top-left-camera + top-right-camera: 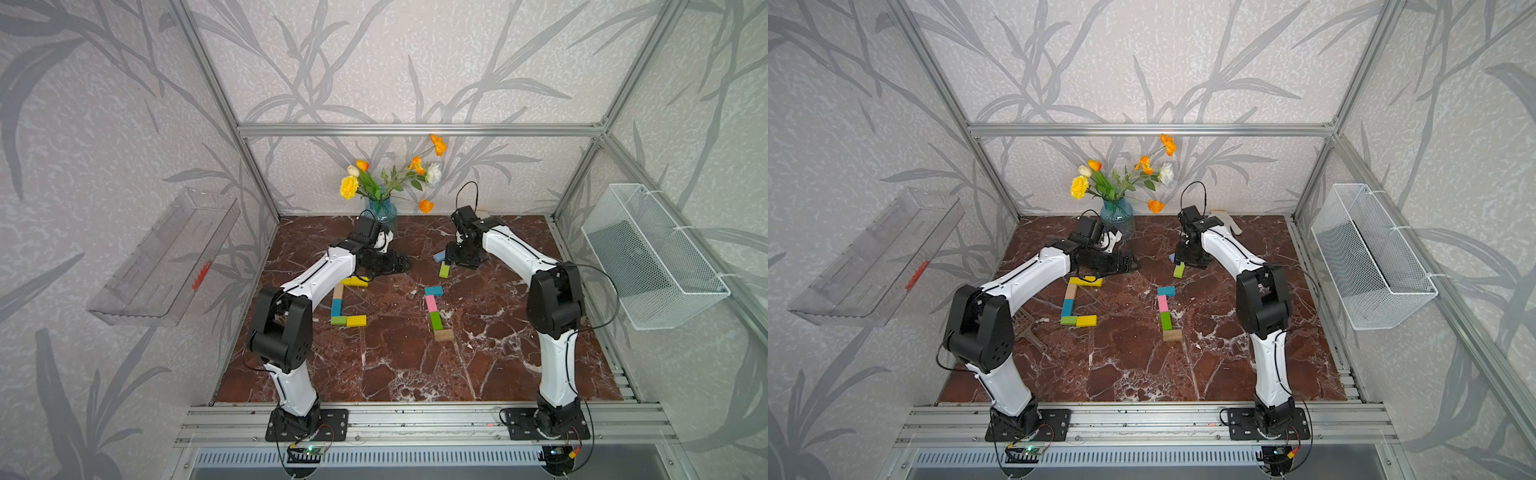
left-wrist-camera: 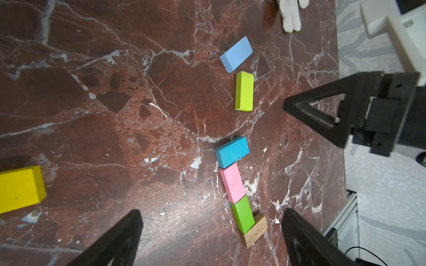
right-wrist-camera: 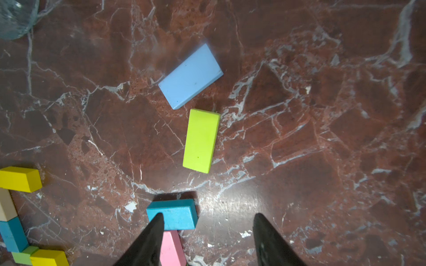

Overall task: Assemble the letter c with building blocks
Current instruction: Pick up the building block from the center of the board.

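A squared letter c (image 1: pixel 337 307) of yellow, tan, teal, green and yellow building blocks lies left of centre. To its right stands a column (image 1: pixel 432 304): teal block (image 3: pixel 171 214) crosswise, pink (image 2: pixel 232 182), green (image 2: pixel 242 214), brown (image 2: pixel 254 230). A lime block (image 3: pixel 201 140) and a light blue block (image 3: pixel 190 76) lie loose behind it. My right gripper (image 3: pixel 208 215) hovers open over the teal block and bare marble, holding nothing. My left gripper (image 2: pixel 212 215) is open and empty, above the far end of the letter c in both top views (image 1: pixel 390 266).
A blue vase of flowers (image 1: pixel 381 212) stands at the back centre. A white glove (image 2: pixel 291 16) lies at the back right. A tan slotted tool (image 1: pixel 1027 328) lies under the left arm. A clear tray (image 1: pixel 166 257) and a wire basket (image 1: pixel 652 253) hang on the side walls.
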Robot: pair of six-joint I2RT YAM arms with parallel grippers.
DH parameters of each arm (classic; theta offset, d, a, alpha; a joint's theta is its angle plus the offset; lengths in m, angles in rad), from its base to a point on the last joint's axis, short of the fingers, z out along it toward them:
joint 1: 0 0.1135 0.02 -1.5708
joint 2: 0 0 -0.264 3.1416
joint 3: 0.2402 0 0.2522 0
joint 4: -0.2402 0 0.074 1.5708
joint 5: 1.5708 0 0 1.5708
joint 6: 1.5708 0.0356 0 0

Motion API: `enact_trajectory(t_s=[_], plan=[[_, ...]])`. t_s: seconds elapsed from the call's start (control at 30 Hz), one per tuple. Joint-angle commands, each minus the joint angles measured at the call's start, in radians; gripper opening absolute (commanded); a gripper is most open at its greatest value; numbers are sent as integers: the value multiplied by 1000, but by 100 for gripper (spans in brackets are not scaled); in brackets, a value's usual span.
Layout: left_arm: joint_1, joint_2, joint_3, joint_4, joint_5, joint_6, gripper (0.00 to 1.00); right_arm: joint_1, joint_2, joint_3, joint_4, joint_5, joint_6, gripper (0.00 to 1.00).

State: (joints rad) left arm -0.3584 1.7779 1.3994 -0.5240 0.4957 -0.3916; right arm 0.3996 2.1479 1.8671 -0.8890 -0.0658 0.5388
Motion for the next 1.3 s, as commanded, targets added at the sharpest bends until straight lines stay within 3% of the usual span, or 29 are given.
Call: enact_trajectory(t_s=[0.0, 0.5, 0.7, 1.07, 1.27], plan=[[7, -42, -4, -22, 7, 19, 95, 16, 56, 67, -77, 38, 59, 60], [33, -37, -9, -15, 36, -15, 95, 19, 312, 403, -298, 79, 122, 70], [38, -43, -12, -14, 37, -17, 95, 16, 380, 489, -335, 61, 121, 54], [44, -48, -14, -12, 40, -19, 95, -5, 437, 524, -340, 12, 132, 50], [47, -45, -16, -10, 39, -21, 95, -9, 444, 546, -353, 15, 108, 33]])
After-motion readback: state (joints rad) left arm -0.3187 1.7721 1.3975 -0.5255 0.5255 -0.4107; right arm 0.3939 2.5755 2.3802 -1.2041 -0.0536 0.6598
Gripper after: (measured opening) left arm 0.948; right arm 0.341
